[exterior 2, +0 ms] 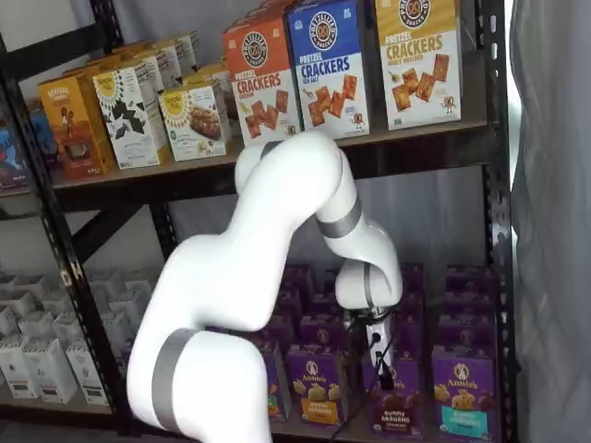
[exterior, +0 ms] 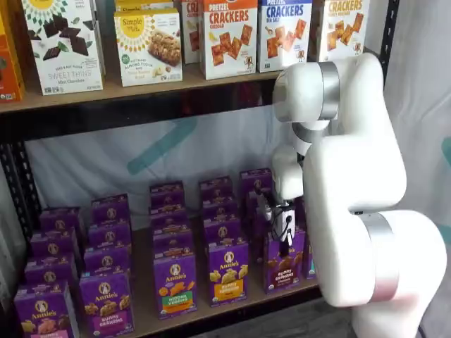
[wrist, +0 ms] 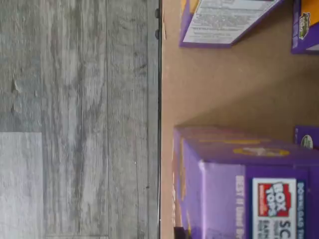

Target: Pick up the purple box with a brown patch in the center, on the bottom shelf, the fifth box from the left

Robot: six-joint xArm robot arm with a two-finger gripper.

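Note:
The purple box with dark brown bunny snacks stands upright at the front of the bottom shelf, toward its right end. It also shows in a shelf view. My gripper hangs just above and in front of this box, its black fingers pointing down with a cable beside them; it shows in both shelf views. No gap between the fingers can be made out and no box is in them. The wrist view shows the top of a purple carton on the tan shelf board.
Rows of similar purple Annie's cartons fill the bottom shelf, including one with an orange band to the left. Cracker boxes stand on the upper shelf. My white arm covers the shelf's right end. Grey plank floor lies below the black front rail.

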